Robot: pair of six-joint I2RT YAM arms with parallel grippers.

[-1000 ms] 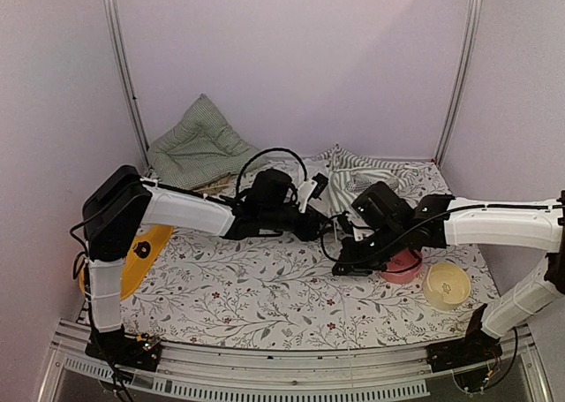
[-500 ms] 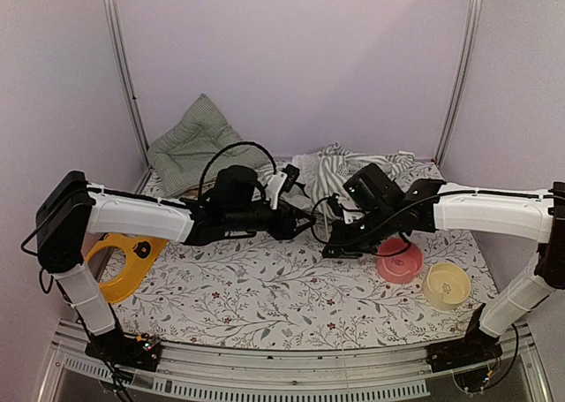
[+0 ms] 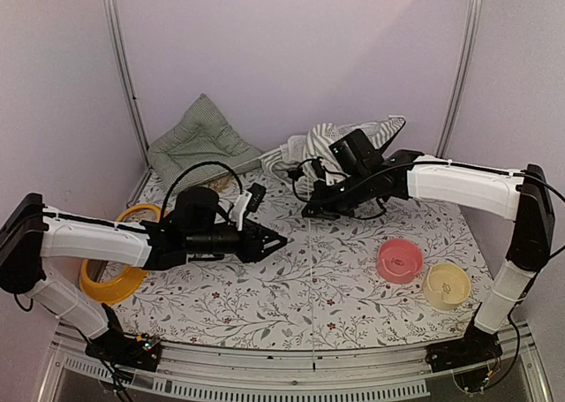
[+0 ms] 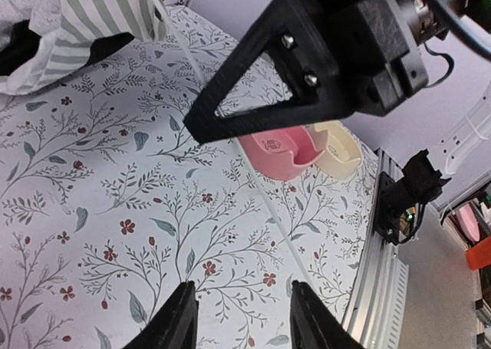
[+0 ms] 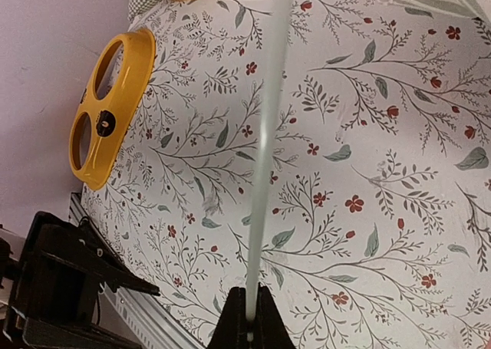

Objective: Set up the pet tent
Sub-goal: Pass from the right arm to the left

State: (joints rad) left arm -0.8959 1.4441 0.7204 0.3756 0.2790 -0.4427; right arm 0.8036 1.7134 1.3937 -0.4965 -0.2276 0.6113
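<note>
White tent pole (image 5: 265, 149) clenched in right hand (image 5: 247, 309), clear only in wrist view; left hand (image 4: 241, 307) released.

You have a floral tablecloth (image 3: 327, 287) spread over the table. In the far left corner a green checked cushion (image 3: 199, 141) sits propped up. An orange two-hole bowl holder (image 3: 106, 283) lies at the left edge. On your right, a pink bowl (image 3: 399, 261) stands just beside a pale yellow bowl (image 3: 446, 284).

Floral-clothed table (image 3: 335, 287) carries pink bowl (image 3: 399, 261), cream bowl (image 3: 446, 284), yellow stand (image 3: 108, 284), checked cushion (image 3: 199, 146).
</note>
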